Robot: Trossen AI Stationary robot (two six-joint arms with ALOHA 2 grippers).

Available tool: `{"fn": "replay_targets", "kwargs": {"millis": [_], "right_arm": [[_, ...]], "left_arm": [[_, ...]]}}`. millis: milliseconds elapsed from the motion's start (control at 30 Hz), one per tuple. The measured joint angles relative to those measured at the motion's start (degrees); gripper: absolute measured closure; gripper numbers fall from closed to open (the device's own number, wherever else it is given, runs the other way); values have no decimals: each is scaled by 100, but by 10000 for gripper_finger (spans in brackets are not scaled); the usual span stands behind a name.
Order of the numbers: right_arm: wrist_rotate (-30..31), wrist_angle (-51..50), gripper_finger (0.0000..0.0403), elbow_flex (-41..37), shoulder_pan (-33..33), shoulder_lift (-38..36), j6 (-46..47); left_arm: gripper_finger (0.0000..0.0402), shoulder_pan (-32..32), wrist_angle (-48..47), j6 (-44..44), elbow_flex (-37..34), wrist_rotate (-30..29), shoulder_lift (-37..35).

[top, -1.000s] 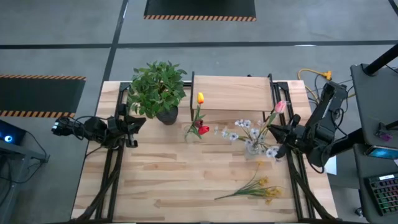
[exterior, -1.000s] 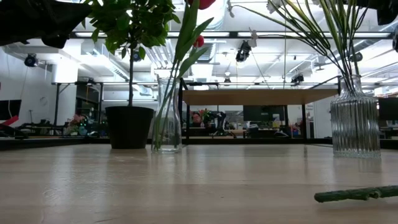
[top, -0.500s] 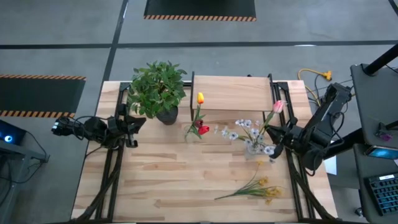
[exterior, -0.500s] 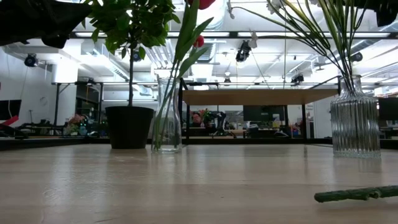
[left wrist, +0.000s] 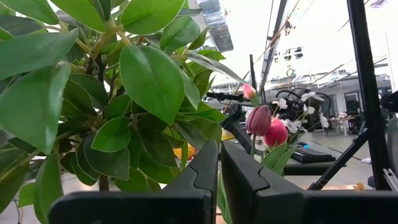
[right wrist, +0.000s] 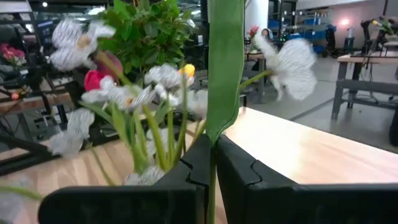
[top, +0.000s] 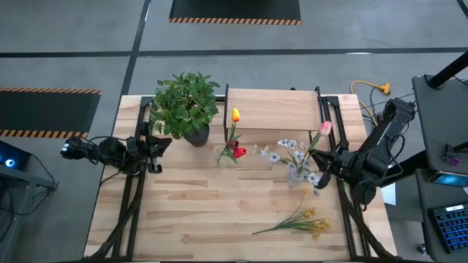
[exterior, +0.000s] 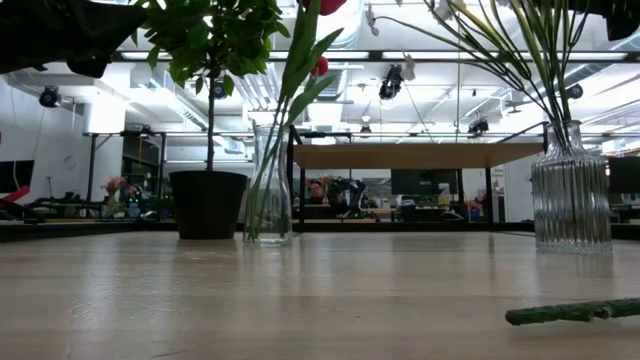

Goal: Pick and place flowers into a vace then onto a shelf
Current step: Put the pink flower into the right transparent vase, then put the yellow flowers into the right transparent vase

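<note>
Near the table's right edge, right gripper (top: pixel 327 162) is clamped shut on a green stem (right wrist: pixel 224 68) of the pink bud (top: pixel 325 128), right beside the ribbed glass vase (exterior: pixel 571 203) holding white sprigs (top: pixel 287 152). Clear narrow vase (exterior: pixel 268 190) holds red and yellow tulips (top: pixel 235 134), just in front of the shelf (top: pixel 272 109), pale wood, flat top bare. Yellow clusters (top: pixel 307 220) lie loose on the slatted table (top: pixel 212 212), open room around them. Potted plant (top: pixel 186 104) at back left. Left gripper (top: pixel 156 152) closed, empty, at left edge.
</note>
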Motion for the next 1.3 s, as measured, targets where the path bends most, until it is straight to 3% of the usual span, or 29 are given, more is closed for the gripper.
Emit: {"fn": "replay_targets", "kwargs": {"millis": [367, 567, 800, 1067, 1300], "right_arm": [[0, -31, 392, -109, 0, 585, 16], [-1, -40, 387, -223, 0, 762, 486], [-64, -37, 322, -205, 9, 591, 245], [-1254, -46, 211, -184, 20, -56, -739], [-2888, -86, 178, 199, 17, -919, -1655]], "left_arm": [[397, 2, 1, 1, -2, 0, 0], [397, 1, 1, 2, -2, 1, 0], [397, 2, 2, 0, -4, -1, 0], [397, 2, 1, 0, -7, 2, 0], [397, 2, -1, 1, -11, 1, 0]]}}
